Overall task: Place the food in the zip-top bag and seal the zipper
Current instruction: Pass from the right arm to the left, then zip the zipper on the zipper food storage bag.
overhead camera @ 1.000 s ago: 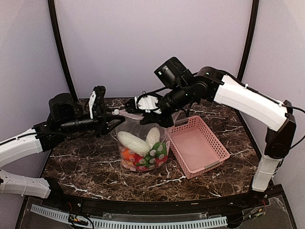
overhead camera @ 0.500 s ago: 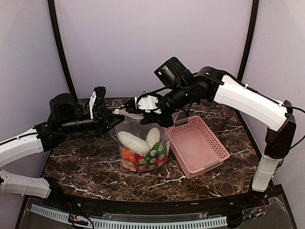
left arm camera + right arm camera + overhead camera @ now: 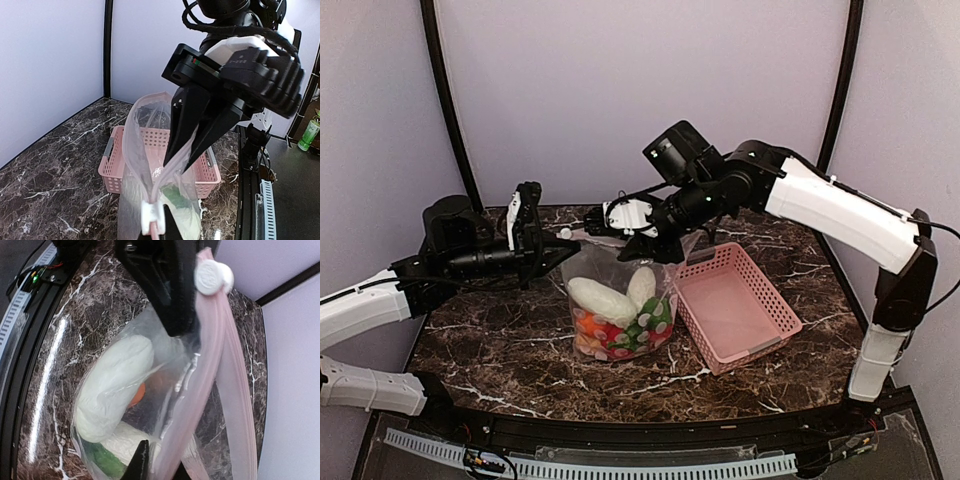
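Because the zip-top bag (image 3: 620, 300) sits loaded with the food (image 3: 618, 322) directly below both claws, a slip is the worry. The right claw (image 3: 181, 162) is opening around the zipper (image 3: 200, 365), and the left claw (image 3: 548, 248) looks clamped on the strip's other end. A loosened pinch could let the heavy bag sag, leaving the seal half done. Beyond the right claw the mouth gapes apart. The zipper's long axis runs claw to claw, roughly level, with the mouth pointing up.

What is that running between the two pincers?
The pink zipper strip of the clear bag, pinched by the left pincer with the right pincer opening around it. Both wrist views show it.
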You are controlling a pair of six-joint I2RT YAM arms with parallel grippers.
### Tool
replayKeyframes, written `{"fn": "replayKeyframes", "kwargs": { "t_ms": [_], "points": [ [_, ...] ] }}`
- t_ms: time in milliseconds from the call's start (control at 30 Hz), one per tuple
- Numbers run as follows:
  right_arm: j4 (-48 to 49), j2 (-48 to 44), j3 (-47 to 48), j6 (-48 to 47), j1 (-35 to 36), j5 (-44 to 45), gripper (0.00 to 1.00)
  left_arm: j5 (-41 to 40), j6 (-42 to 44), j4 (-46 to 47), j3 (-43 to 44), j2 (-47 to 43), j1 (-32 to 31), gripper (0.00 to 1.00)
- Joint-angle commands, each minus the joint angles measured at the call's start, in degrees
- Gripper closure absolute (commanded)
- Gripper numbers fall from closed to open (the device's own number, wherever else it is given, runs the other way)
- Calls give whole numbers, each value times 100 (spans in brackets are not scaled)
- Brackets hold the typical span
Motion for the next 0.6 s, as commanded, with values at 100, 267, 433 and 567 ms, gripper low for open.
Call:
{"fn": "replayKeyframes", "kwargs": {
  "t_ms": [100,267,433,567],
  "points": [
    [-90,92,520,123,-63,-547,69,218,105,-147,94,-144,32,99],
    [-206,350,1092,282,-23,-1137,66,271,216,-452,274,-17,32,99],
    [-205,768,1607,590,39,-1493,66,207,487,-682,394,38,21,99],
    [-97,1033,1865,776,58,-1609,66,101,836,-1103,577,64,-37,99]
  ]
}}
